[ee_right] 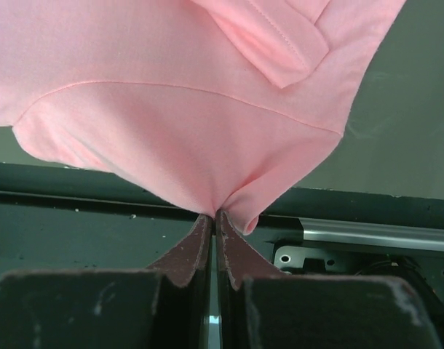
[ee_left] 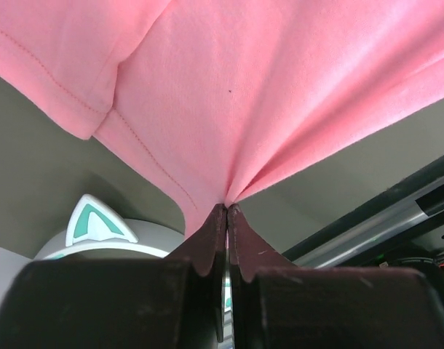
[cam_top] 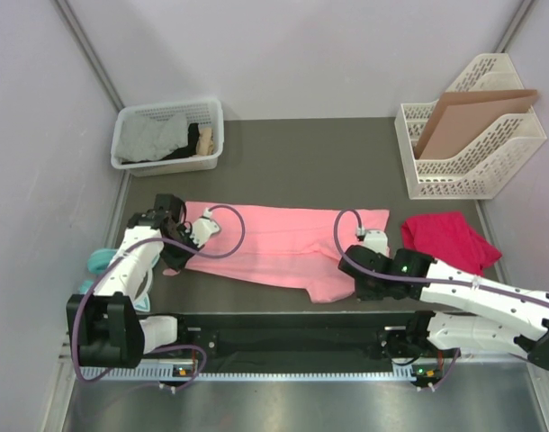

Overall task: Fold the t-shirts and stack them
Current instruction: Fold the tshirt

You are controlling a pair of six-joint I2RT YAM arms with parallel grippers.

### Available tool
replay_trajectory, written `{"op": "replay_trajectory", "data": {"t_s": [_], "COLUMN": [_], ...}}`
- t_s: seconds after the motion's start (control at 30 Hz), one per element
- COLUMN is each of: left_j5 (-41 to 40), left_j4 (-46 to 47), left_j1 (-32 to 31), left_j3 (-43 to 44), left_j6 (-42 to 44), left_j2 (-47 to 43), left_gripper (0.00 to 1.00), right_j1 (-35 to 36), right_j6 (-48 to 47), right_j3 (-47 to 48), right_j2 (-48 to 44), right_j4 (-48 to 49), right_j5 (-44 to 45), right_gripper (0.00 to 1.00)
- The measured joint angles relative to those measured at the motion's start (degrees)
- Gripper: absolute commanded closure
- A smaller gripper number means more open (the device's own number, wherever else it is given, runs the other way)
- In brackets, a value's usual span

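Observation:
The salmon-pink t-shirt (cam_top: 283, 243) lies spread across the middle of the dark table, partly lifted. My left gripper (cam_top: 186, 236) is shut on its left edge; in the left wrist view the cloth (ee_left: 266, 94) fans out from the pinched fingertips (ee_left: 227, 206). My right gripper (cam_top: 364, 261) is shut on its right near part; in the right wrist view the cloth (ee_right: 185, 109) hangs from the closed tips (ee_right: 214, 214). The magenta-red t-shirt (cam_top: 447, 239) lies crumpled on the table to the right. No dark tag shows.
A white basket (cam_top: 169, 135) with grey and black cloth stands at back left. A white file rack (cam_top: 468, 144) with a brown cardboard sheet (cam_top: 468, 121) stands at back right. A teal-and-white object (cam_top: 102, 261) sits by the left arm. A black rail (cam_top: 292, 328) runs along the near edge.

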Motion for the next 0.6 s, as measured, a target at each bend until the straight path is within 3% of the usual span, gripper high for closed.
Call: {"op": "replay_trajectory", "data": {"t_s": [0.33, 0.6], "left_j5": [-0.44, -2.05], "left_j4": [0.55, 3.82], "left_j1": [0.0, 0.0], "left_j3": [4.04, 11.56], "left_j6": [0.28, 0.46], "left_j2": [4.52, 14.95], "left_gripper": [0.93, 0.92], "right_j1": [-0.85, -7.98], "right_j6": [-1.95, -7.67], "right_j3": [7.54, 8.31], "right_j2": [2.1, 6.32], "right_j4": [-2.16, 0.24], "right_j5": [2.95, 2.86], "right_gripper": [1.0, 1.0]}}
